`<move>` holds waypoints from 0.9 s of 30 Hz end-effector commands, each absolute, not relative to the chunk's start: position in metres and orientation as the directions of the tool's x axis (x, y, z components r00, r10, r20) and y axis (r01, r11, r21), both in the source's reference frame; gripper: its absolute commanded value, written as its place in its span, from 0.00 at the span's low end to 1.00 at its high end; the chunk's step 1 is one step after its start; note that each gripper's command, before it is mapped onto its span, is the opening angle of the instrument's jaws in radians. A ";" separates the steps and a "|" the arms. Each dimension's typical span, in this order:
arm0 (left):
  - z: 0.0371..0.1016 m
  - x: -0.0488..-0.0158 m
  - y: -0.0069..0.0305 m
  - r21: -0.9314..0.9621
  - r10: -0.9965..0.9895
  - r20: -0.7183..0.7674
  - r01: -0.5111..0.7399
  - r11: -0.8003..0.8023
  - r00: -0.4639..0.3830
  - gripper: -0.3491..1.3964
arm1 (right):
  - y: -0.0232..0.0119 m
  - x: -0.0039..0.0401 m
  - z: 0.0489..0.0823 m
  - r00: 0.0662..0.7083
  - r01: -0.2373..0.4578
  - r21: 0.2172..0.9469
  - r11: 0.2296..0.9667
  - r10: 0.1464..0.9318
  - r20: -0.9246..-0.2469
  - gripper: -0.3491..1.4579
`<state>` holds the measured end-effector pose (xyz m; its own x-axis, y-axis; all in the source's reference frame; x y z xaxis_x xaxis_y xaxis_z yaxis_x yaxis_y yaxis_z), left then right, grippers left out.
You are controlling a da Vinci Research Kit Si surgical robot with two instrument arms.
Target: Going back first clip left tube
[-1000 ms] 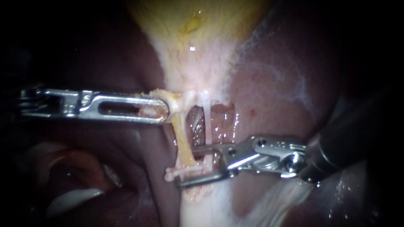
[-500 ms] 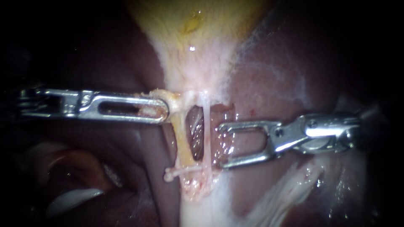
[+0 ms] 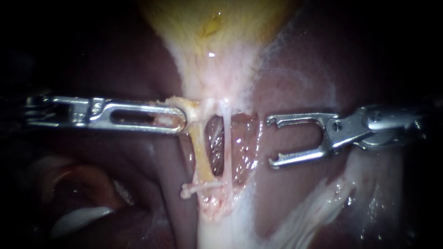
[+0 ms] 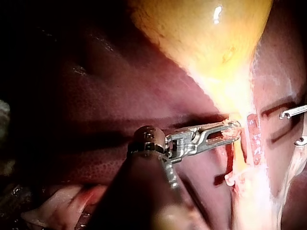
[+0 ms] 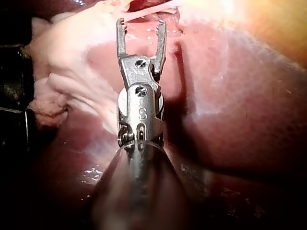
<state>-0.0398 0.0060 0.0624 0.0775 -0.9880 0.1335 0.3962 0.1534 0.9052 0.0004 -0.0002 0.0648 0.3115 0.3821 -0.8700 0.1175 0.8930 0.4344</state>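
The yellow gallbladder [image 3: 212, 37] narrows down to two tubes. The left tube [image 3: 199, 154] is thick and yellowish; the right tube [image 3: 226, 147] is a thin white strand. A small white clip [image 3: 197, 188] lies across the left tube's lower end. My left instrument [image 3: 181, 121] holds the tissue at the gallbladder's neck, jaws shut on it, and is seen again in the left wrist view [image 4: 231, 132]. My right instrument [image 3: 271, 141] stands to the right of the tubes, apart from them, jaws open and empty. The right wrist view shows its open jaws [image 5: 141, 25].
Dark red liver [image 3: 304, 87] surrounds the tubes on both sides. Pale white tissue strands [image 3: 318, 207] run under the right instrument. A reddish opening [image 3: 214, 143] shows between the two tubes. In the left wrist view, the right instrument's jaw tips [image 4: 292, 113] show beyond the tubes.
My right instrument has drawn back to the right and upward, away from the clip and tubes, its jaws open. The clip stays on the tube. The left instrument holds still.
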 end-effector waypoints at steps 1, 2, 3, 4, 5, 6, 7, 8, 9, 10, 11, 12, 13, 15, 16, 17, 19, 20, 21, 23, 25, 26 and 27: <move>0.0628 -0.0400 0.0061 0.904 -0.988 0.135 0.398 0.154 0.076 0.00 | -0.0003 0.0004 0.0648 0.312 0.118 0.434 0.893 0.382 -0.870 0.47; 0.0631 -0.0402 0.0061 0.904 -0.988 0.136 0.398 0.155 0.076 0.00 | -0.0003 0.0004 0.0648 0.312 0.118 0.434 0.893 0.382 -0.870 0.47; 0.0633 -0.0404 0.0062 0.904 -0.988 0.137 0.399 0.155 0.075 0.00 | -0.0003 0.0003 0.0648 0.312 0.118 0.434 0.893 0.382 -0.870 0.47; 0.0637 -0.0406 0.0062 0.903 -0.988 0.138 0.400 0.156 0.074 0.00 | -0.0003 0.0003 0.0648 0.312 0.119 0.434 0.893 0.382 -0.870 0.47; 0.0640 -0.0408 0.0062 0.904 -0.988 0.140 0.399 0.157 0.072 0.00 | -0.0003 0.0003 0.0648 0.312 0.119 0.434 0.893 0.382 -0.870 0.47; 0.0644 -0.0410 0.0062 0.902 -0.987 0.140 0.401 0.158 0.073 0.00 | -0.0003 0.0003 0.0648 0.312 0.119 0.434 0.893 0.382 -0.870 0.47; 0.0647 -0.0413 0.0062 0.902 -0.987 0.142 0.402 0.159 0.072 0.00 | -0.0003 0.0003 0.0648 0.312 0.119 0.434 0.893 0.382 -0.870 0.47; 0.0651 -0.0416 0.0063 0.899 -0.987 0.143 0.407 0.160 0.071 0.00 | -0.0003 0.0002 0.0648 0.312 0.119 0.434 0.893 0.382 -0.870 0.47; 0.0655 -0.0419 0.0063 0.900 -0.987 0.144 0.406 0.161 0.072 0.00 | -0.0003 0.0002 0.0648 0.312 0.119 0.434 0.893 0.382 -0.870 0.47; 0.0658 -0.0422 0.0062 0.899 -0.987 0.144 0.407 0.162 0.075 0.00 | -0.0003 0.0002 0.0648 0.312 0.119 0.434 0.893 0.382 -0.870 0.47; 0.0661 -0.0424 0.0062 0.898 -0.987 0.143 0.408 0.162 0.078 0.00 | -0.0003 0.0002 0.0648 0.312 0.119 0.434 0.893 0.382 -0.870 0.47; 0.0663 -0.0426 0.0062 0.898 -0.987 0.142 0.409 0.163 0.081 0.00 | -0.0003 0.0002 0.0648 0.312 0.119 0.434 0.893 0.382 -0.870 0.47; 0.0665 -0.0428 0.0062 0.896 -0.985 0.147 0.411 0.170 0.085 0.00 | -0.0003 0.0002 0.0648 0.312 0.119 0.434 0.893 0.382 -0.870 0.47; 0.0670 -0.0431 0.0063 0.895 -0.985 0.147 0.411 0.171 0.089 0.00 | -0.0003 0.0002 0.0648 0.312 0.119 0.434 0.893 0.382 -0.870 0.47; 0.0672 -0.0431 0.0063 0.895 -0.985 0.148 0.411 0.171 0.089 0.00 | -0.0003 0.0002 0.0648 0.312 0.119 0.434 0.893 0.382 -0.870 0.47; 0.0674 -0.0431 0.0064 0.895 -0.985 0.148 0.410 0.172 0.090 0.00 | -0.0003 0.0003 0.0648 0.312 0.119 0.434 0.893 0.382 -0.870 0.47; 0.0677 -0.0431 0.0065 0.895 -0.985 0.148 0.411 0.173 0.093 0.00 | -0.0003 0.0003 0.0648 0.312 0.120 0.434 0.893 0.382 -0.870 0.47; 0.0679 -0.0430 0.0066 0.895 -0.984 0.148 0.411 0.174 0.094 0.00 | -0.0003 0.0003 0.0647 0.312 0.120 0.434 0.893 0.382 -0.870 0.47; 0.0680 -0.0429 0.0067 0.895 -0.984 0.148 0.410 0.174 0.094 0.00 | -0.0004 0.0003 0.0647 0.312 0.120 0.434 0.893 0.382 -0.870 0.47; 0.0681 -0.0429 0.0068 0.896 -0.985 0.143 0.410 0.169 0.092 0.00 | -0.0004 0.0003 0.0647 0.312 0.120 0.434 0.893 0.382 -0.870 0.47; 0.0681 -0.0429 0.0067 0.896 -0.985 0.143 0.410 0.169 0.092 0.00 | -0.0004 0.0003 0.0647 0.312 0.120 0.434 0.893 0.382 -0.870 0.47; 0.0680 -0.0429 0.0067 0.896 -0.985 0.143 0.411 0.169 0.092 0.00 | -0.0004 0.0003 0.0647 0.312 0.120 0.434 0.893 0.382 -0.870 0.47; 0.0680 -0.0429 0.0067 0.896 -0.985 0.143 0.411 0.169 0.092 0.00 | -0.0004 0.0003 0.0647 0.312 0.120 0.434 0.893 0.382 -0.870 0.47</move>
